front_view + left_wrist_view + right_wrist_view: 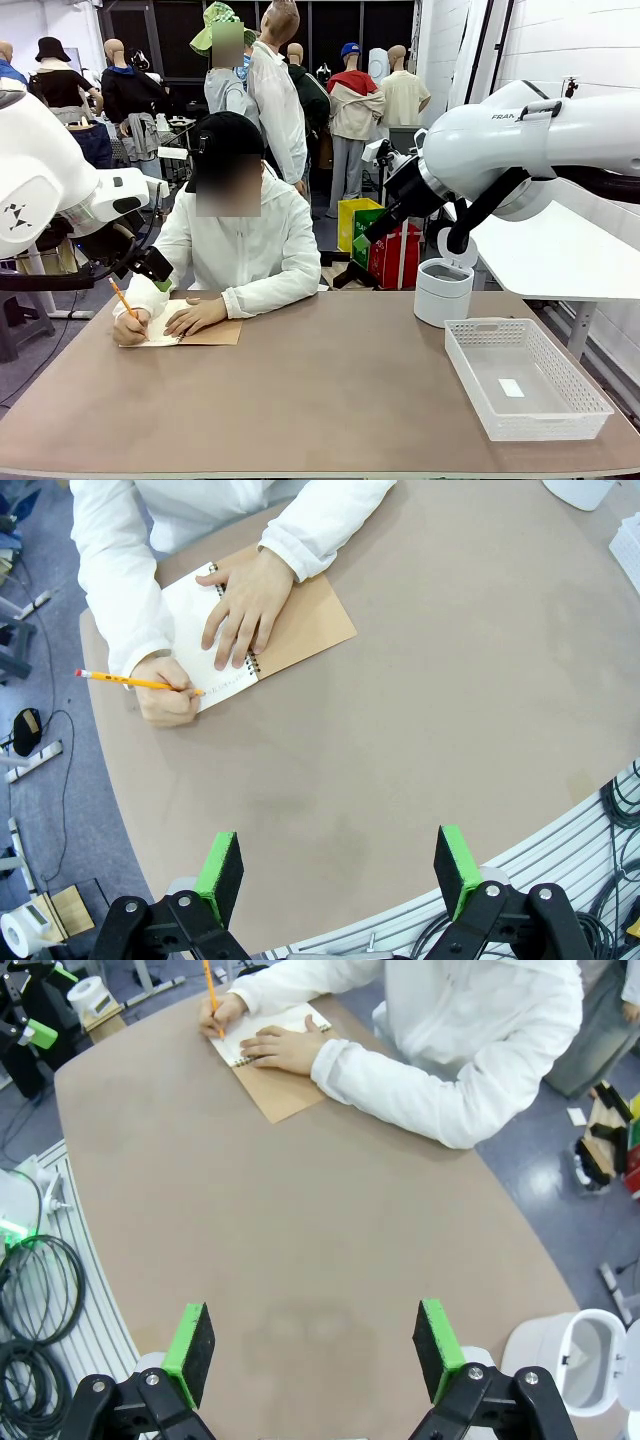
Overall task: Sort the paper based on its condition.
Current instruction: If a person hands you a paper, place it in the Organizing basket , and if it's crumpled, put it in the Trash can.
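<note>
Person seated at the far side, writing. One hand (165, 692) holds a yellow pencil (135, 681) on the white page (188, 602) of an open spiral notebook (310, 625); the other hand (240, 605) lies flat across that page. This paper sits at the table's (420, 720) far left, still bound above the brown cover.

Left gripper (338, 852): we see the green pads spread wide, nothing between them, hanging high above the table's far left, near the writing hand. Right gripper (312, 1338): also spread wide and holding nothing, above bare tabletop.

White mesh basket (550, 420) at the right, white swing-lid bin (442, 292) just behind it.
</note>
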